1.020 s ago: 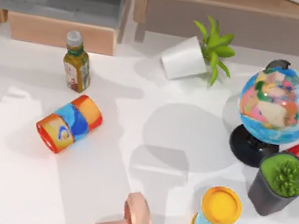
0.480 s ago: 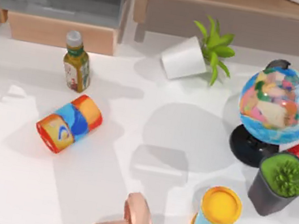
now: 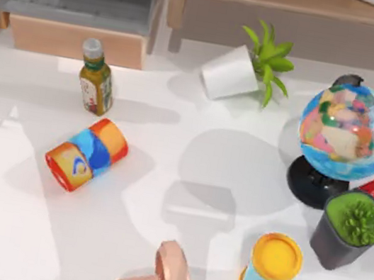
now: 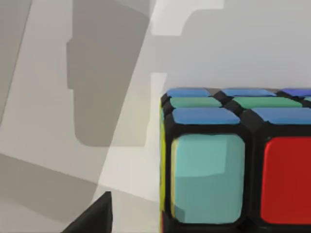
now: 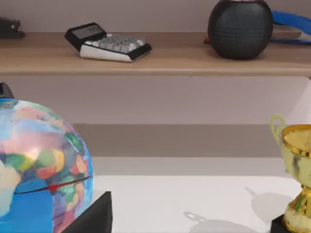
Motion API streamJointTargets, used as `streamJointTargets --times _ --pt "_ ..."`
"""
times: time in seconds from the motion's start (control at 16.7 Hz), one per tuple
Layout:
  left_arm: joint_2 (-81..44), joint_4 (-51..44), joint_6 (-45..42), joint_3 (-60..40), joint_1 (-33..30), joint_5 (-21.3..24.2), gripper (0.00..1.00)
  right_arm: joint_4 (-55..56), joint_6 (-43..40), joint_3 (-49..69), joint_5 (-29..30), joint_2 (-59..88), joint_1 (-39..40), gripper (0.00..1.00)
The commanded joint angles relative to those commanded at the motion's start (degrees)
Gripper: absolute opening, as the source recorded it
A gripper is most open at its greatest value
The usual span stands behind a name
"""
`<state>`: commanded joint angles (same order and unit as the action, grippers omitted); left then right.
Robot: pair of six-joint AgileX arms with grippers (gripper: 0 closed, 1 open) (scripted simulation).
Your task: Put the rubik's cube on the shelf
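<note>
globe (image 3: 347, 134) at the table's (image 3: 172, 145) right, tipped can (image 3: 86, 154) left, shelf (image 3: 296, 0) along the back

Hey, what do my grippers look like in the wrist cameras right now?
The visible piece of the left gripper is a plain matte black wedge with a straight slanted edge. The right gripper shows a matching black wedge. No cables, markings or other colours can be seen on either piece.

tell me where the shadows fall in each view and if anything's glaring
Top view: broad soft grey shadows lie across the white table, darkest left of the globe. Left wrist view: a blocky shadow falls on the surface beside the rubik's cube, whose pale tile carries faint sheen. Right wrist view: the trophy casts a faint shadow.
</note>
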<state>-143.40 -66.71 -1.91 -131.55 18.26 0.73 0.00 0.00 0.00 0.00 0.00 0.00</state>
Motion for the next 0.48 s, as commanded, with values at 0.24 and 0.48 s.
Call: streamJointTargets --times 0.24,0.48 --pt "0.0 0.0 0.0 0.0 0.0 0.0 0.77 0.0 0.0 0.0 0.0 0.0 0.0 1.0" --pt "0.0 0.0 0.0 0.0 0.0 0.0 0.47 0.0 0.0 0.0 0.0 0.0 0.0 1.0"
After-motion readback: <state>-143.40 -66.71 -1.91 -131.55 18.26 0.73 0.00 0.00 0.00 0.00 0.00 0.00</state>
